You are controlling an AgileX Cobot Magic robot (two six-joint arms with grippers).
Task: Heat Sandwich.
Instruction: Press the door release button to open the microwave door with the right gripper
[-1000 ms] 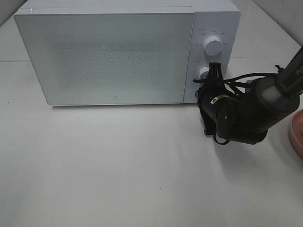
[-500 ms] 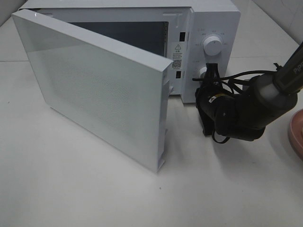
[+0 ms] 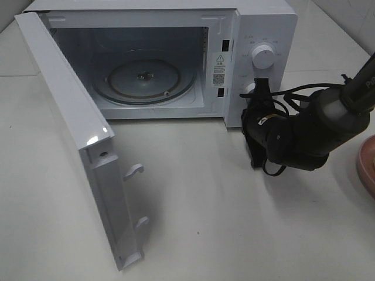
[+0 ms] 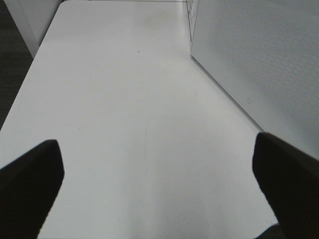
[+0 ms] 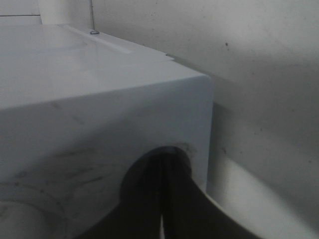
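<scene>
Status: microwave (image 3: 266, 23) door (image 3: 76, 146) is swung wide open. Turntable (image 3: 146, 79) is in plain sight, nothing on it. So door-open step looks done, rest isn't.

R gripper (image 3: 259, 88): fingers pressed together, holding nothing, tips up against the ctrl panel at the lower knob (image 3: 251, 89), under the upper knob (image 3: 263, 57). R wrist cam shows the closed fingers right at the white casing, can't tell if actually touching.

L gripper (image 4: 157, 164): spread wide, empty, over bare table (image 3: 234, 222), just beside the door's outer face. Not seen in the high cam.

Sandwich: not visible in any view. Pink plate (image 3: 368, 167) is clipped at the right edge, only the rim shows. Can't tell if the sandwich is on it.

Left to do, imo: pull R arm off the panel, get the sandwich, put it on the turntable, shut door, set a knob. Roughly early stage.
</scene>
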